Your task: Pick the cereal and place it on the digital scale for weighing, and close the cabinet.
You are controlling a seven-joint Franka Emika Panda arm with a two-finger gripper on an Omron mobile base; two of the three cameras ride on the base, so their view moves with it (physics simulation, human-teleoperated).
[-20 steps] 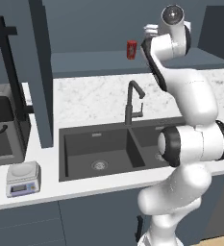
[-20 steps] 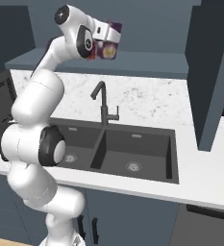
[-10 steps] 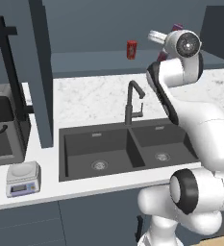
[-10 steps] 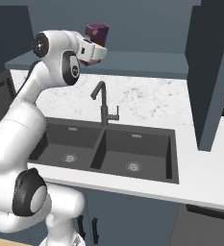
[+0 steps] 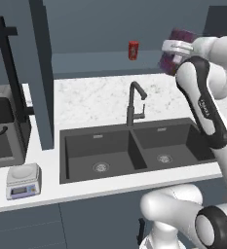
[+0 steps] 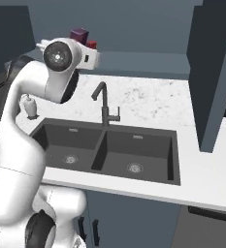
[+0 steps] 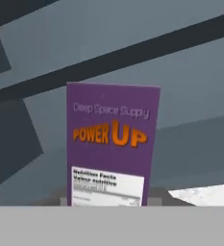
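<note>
Right now the cereal (image 5: 179, 41) sits upper right of the left base view, carried at the gripper (image 7: 108, 204); fingertips aren't visible, so clamped-on-the-box is a judgement. Light, stiff cardboard, probably smooth-sided, best held low across its narrow sides. Digital scale (image 5: 22, 180) waits lower left; faucet (image 5: 135, 102), sink (image 5: 134, 148) and the open cabinet (image 5: 43, 73) door lie between, red can (image 5: 133, 50) stays clear.

The white marbled counter (image 5: 100, 97) carries a dark double sink (image 5: 134, 151) with a black faucet (image 5: 134, 104) standing at its rear edge. At the counter's left end, the scale (image 5: 22, 181) sits near the front edge, just in front of a dark appliance (image 5: 3, 126). A red can (image 5: 133, 50) stands on the shelf (image 5: 95, 61) above the counter.
</note>
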